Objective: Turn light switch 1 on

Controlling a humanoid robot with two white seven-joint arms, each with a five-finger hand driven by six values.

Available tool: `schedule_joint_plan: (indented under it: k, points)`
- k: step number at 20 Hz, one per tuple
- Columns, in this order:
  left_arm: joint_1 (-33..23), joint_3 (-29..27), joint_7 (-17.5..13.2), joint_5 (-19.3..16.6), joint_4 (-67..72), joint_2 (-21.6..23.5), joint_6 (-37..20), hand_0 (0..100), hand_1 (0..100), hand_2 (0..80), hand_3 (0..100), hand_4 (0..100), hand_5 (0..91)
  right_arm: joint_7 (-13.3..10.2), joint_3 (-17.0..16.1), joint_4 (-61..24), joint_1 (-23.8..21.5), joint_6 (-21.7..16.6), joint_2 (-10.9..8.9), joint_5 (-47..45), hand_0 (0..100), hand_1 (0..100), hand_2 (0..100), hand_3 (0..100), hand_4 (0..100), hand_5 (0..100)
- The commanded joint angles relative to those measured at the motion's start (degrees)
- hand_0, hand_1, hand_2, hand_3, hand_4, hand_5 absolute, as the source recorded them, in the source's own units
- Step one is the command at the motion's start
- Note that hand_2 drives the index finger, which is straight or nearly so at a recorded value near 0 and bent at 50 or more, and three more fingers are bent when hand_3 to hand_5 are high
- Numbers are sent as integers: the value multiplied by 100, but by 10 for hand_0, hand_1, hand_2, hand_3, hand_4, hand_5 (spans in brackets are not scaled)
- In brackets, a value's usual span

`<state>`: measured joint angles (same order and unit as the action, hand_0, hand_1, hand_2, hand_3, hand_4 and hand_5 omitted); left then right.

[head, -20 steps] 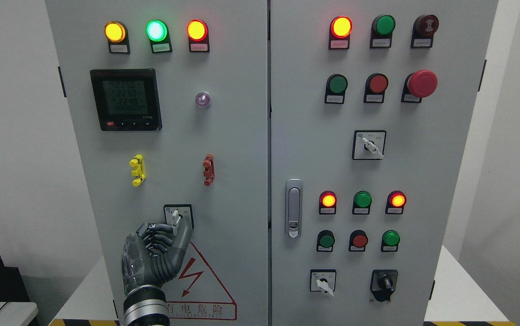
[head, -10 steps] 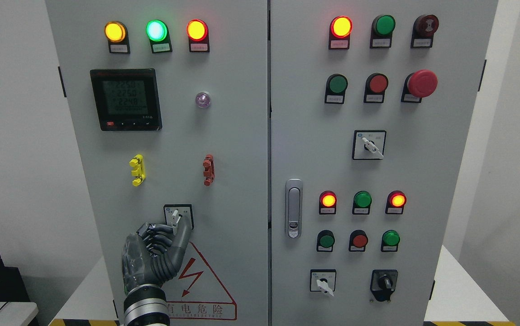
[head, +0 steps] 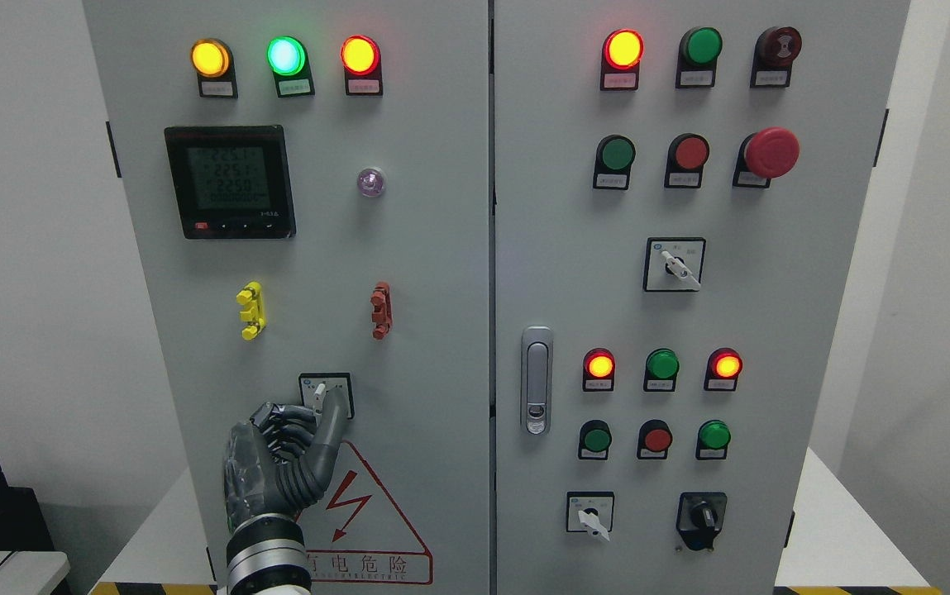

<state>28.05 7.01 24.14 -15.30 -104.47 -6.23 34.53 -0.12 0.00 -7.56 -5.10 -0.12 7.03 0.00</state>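
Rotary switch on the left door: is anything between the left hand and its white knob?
Nothing visible stands between them. The left hand is already at the rotary switch, its fingers reaching up to the white knob from below. Actual contact cannot be confirmed from the head view.

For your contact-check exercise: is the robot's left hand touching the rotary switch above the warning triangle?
Touching. The head view shows the left hand with a raised finger overlapping the rotary switch's white lever, no gap visible.
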Motion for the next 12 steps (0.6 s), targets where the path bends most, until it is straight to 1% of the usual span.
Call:
schedule_joint_plan:
  k: [1, 12]
  points:
    - [7, 11, 29, 0, 6, -1, 10, 181, 451, 597, 849, 853, 812, 4, 114, 0, 0, 3, 0, -149, 120, 389, 0, 0, 0, 0]
    - [7, 19, 29, 0, 6, -1, 63, 215, 432, 614, 864, 862, 819, 4, 114, 0, 0, 3, 0, -149, 120, 389, 0, 0, 0, 0]
